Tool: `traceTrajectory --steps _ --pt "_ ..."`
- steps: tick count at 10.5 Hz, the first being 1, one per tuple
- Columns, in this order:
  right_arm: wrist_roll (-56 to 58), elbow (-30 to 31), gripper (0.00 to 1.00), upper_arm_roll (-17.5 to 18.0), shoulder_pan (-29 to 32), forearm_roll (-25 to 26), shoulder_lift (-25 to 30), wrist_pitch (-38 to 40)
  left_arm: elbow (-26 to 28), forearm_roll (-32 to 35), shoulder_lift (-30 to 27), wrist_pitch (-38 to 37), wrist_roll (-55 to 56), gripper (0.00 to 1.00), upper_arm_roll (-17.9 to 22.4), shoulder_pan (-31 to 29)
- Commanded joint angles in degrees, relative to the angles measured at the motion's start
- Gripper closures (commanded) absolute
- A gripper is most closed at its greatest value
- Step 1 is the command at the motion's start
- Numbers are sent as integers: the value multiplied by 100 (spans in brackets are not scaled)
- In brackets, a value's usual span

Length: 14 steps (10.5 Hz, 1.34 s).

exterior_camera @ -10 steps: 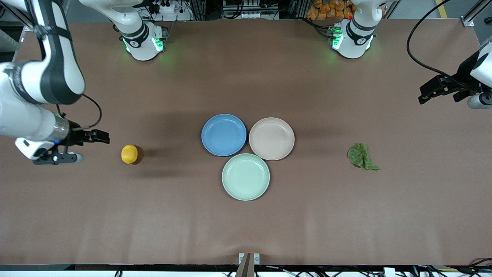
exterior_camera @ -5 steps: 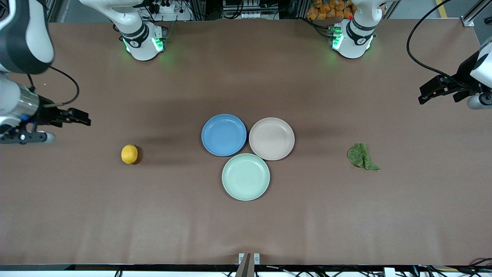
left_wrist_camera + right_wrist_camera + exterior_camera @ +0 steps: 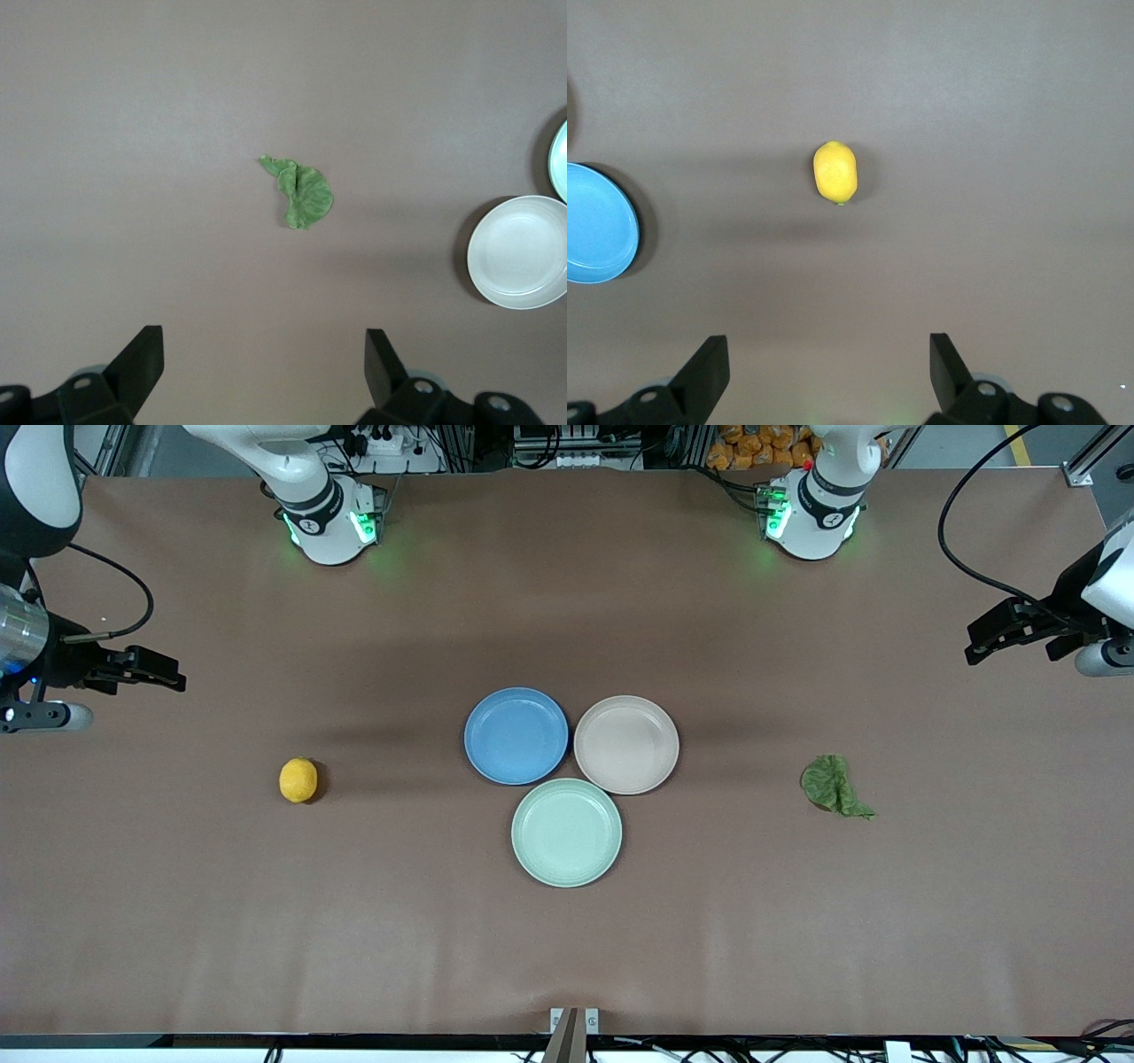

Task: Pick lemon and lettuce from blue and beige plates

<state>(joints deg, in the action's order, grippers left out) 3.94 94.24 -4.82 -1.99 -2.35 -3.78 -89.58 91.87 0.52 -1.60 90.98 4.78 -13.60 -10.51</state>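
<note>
As both arms hang raised at the table's ends:
Plates (3): blue plate (image 3: 516, 735) touching beige plate (image 3: 626, 744); mint plate (image 3: 566, 833) at their 6 o'clock.
Lemon (1) (image 3: 298, 779): on table, 9 o'clock of the plates.
Lettuce (1) (image 3: 834, 785): on table, 3 o'clock.
Right gripper (image 3: 826, 376): fingers apart, empty.
Left gripper (image 3: 264, 372): fingers apart, empty.

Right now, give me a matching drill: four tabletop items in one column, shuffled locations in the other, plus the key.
Items:
1. lemon
2. lettuce
3. mint-green plate
4. blue plate

Places:
A. on the bare table toward the left arm's end
B. nearest the front camera of the three plates
C. on the bare table toward the right arm's end
D. beside the beige plate, on its side toward the right arm's end

Pairs: 1-C, 2-A, 3-B, 4-D
</note>
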Motion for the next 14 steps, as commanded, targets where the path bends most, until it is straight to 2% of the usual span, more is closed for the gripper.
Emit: traceTrajectory --steps 1,4,7,14 --pt "-8 -55 0 7 67 -3 131 134 15 123 -34 33 -144 0 7 31" --pt "-191 -291 0 -45 67 15 166 353 -46 62 -16 33 -127 0 7 40" --pt "-1026 -547 0 -46 59 -2 175 362 -82 44 28 33 -100 0 7 40" --pt "-948 -758 0 -54 32 226 228 310 -99 18 37 33 66 0 7 49"
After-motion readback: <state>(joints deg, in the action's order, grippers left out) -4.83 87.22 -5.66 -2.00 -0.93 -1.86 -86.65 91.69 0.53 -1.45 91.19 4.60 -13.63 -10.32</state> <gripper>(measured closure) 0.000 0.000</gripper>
